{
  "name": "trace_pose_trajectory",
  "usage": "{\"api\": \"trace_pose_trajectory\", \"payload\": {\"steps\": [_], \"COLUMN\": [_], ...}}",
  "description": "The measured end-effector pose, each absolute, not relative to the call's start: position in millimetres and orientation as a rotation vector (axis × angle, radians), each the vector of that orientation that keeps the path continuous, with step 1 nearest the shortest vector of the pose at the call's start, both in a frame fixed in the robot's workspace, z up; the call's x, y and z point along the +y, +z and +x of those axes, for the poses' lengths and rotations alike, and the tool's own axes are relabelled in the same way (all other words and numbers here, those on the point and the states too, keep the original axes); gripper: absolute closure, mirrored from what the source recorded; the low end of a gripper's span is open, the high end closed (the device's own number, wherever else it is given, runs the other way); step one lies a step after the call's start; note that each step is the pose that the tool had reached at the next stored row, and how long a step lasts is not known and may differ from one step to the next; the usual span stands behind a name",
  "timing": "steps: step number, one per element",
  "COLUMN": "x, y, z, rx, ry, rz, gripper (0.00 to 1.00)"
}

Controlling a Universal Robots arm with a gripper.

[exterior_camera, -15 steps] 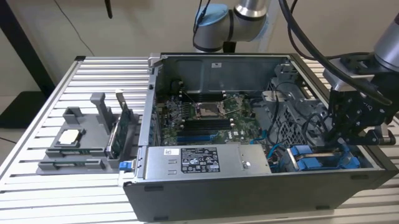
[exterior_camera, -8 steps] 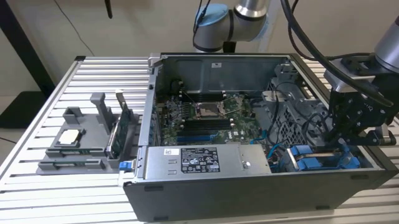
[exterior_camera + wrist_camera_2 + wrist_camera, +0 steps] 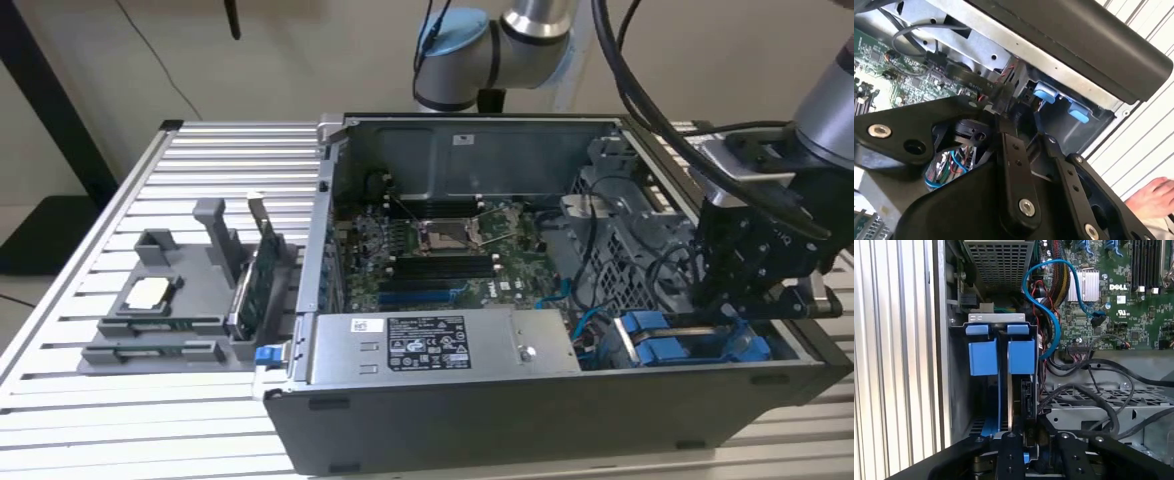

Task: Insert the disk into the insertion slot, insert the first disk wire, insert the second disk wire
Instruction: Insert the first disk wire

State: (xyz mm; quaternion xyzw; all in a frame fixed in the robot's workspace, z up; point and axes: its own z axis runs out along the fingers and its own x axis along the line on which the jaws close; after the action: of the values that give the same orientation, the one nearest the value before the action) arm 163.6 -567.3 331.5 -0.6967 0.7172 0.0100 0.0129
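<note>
The case (image 3: 534,420) sits on the table (image 3: 200,160), with a rack (image 3: 174,310) at the exterior view's left of it. Inside, the power supply (image 3: 441,345) lies before the motherboard (image 3: 441,250). The slot (image 3: 674,345) is at the exterior view's right of the supply, and the gripper (image 3: 734,305) is over it.

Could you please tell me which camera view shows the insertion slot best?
The first wrist view: it looks along the insertion slot, showing both blue rails clearly. The exterior view shows it obliquely in a corner of the case; the second wrist view catches two blue tabs.

The end effector (image 3: 1036,442) hides part of the disk (image 3: 1024,400); a hand (image 3: 1154,197) is cropped.
</note>
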Motion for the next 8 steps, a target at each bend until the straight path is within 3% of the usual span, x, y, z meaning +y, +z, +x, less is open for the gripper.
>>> {"api": "trace_pose_trajectory", "payload": {"steps": [8], "x": [-567.3], "y": [349.2], "z": [163.3], "rx": [2.235], "ry": [0.031], "rz": [-2.171], "gripper": [0.73]}}
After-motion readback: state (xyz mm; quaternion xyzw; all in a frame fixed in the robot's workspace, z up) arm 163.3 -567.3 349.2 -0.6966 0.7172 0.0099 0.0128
